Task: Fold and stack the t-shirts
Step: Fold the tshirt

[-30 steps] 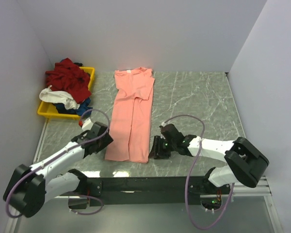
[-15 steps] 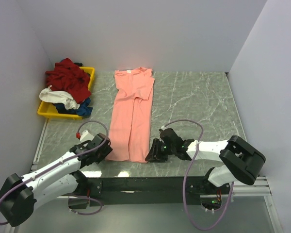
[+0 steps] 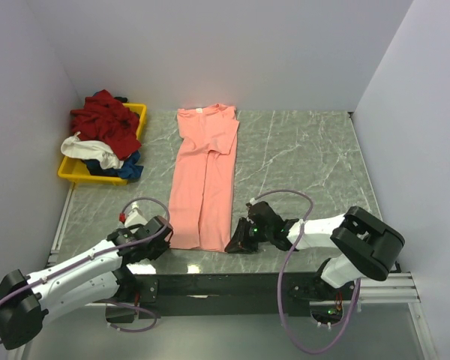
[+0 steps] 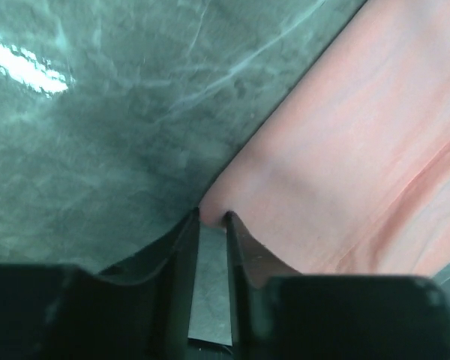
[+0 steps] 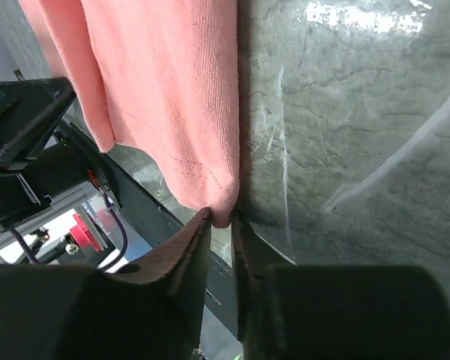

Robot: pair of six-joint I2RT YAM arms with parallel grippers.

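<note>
The yellow tray [image 3: 69, 173] sits at the far left of the table [image 3: 307, 150], against the left wall, and it is heaped with crumpled cloth. A dark red t-shirt [image 3: 103, 124] is piled on top and spills over the rim. A white t-shirt [image 3: 82, 148] lies bunched below it, and a blue t-shirt [image 3: 124, 169] pokes out along the tray's near side. Well apart from the tray, the salmon-pink t-shirt [image 3: 206, 180] lies flat in the middle of the table. It is folded lengthwise into a long, narrow strip that runs from the far side almost to the near edge. Its collar is at the far end, where a small white neck label [image 3: 197, 110] shows, and one short sleeve juts out to the right. A soft crease runs down its length, and the near hem lies roughly straight. The left gripper [image 4: 211, 216] is low at the near left corner of the strip. Its fingers stand only narrowly apart, with the cloth edge puckered right at their tips, but it cannot be told whether they clamp the cloth or merely touch it. The right gripper [image 5: 221, 216] is at the near right corner, where the corner of the pink cloth dips between its fingertips and is pinched there.
</note>
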